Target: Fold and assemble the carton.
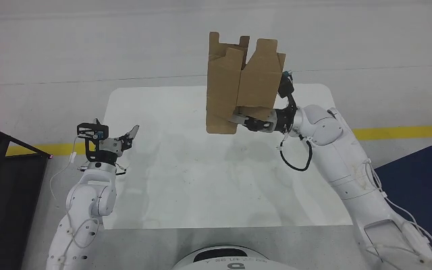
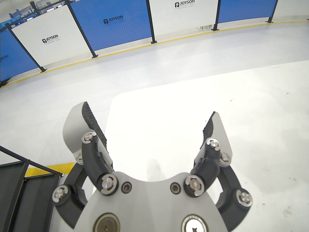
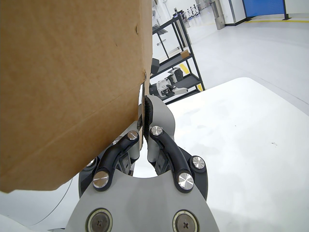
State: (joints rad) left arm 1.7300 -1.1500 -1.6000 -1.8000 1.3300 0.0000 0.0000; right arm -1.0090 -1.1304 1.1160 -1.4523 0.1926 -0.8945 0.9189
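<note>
A brown cardboard carton (image 1: 239,81) hangs in the air over the far middle of the white table (image 1: 202,182), its flaps pointing away from me. My right gripper (image 1: 244,123) is shut on the carton's lower edge; up close the carton (image 3: 70,73) covers one finger and the other finger (image 3: 157,114) presses against the cardboard. At the table's left edge my left gripper (image 1: 121,138) stands open with nothing in it; its two padded fingers (image 2: 94,124) are spread wide above the table (image 2: 169,112).
A black rack (image 1: 13,175) stands on the floor left of the table, seen as a shelf unit (image 3: 178,68) in the right wrist view. Blue and white partition panels (image 2: 144,13) line the floor beyond. A yellow floor line (image 1: 398,131) runs behind the table.
</note>
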